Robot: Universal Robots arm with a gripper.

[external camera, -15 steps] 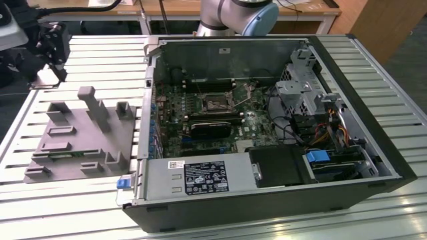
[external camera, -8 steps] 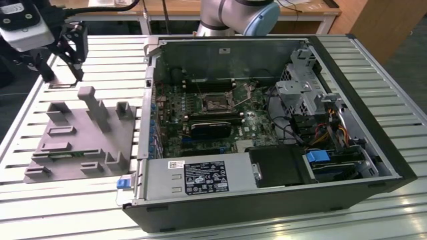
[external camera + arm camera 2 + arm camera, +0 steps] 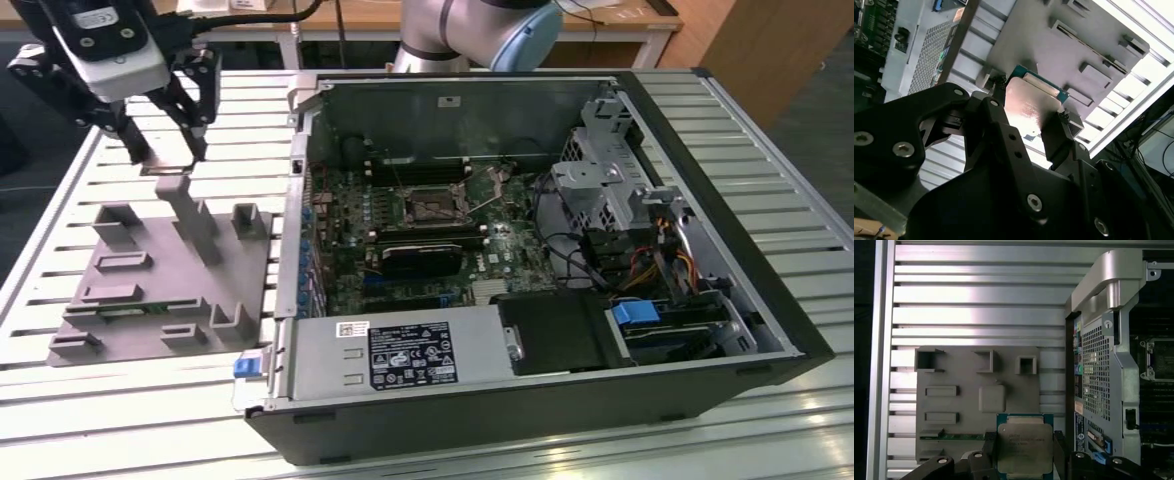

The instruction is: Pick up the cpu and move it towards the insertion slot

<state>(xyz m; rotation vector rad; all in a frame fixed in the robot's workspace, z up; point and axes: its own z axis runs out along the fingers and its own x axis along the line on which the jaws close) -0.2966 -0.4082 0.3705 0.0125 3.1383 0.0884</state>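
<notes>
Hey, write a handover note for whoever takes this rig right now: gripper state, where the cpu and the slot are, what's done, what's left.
Gripper: shut on the cpu, fingers on two opposite edges.
Cpu: held above the grey holder tray, at the exterior view's left, outside the computer case.
Insertion slot: on the board inside the case, apart from the gripper.
Done: the pickup, it seems.
Left: the cpu has not yet reached the slot.
</notes>
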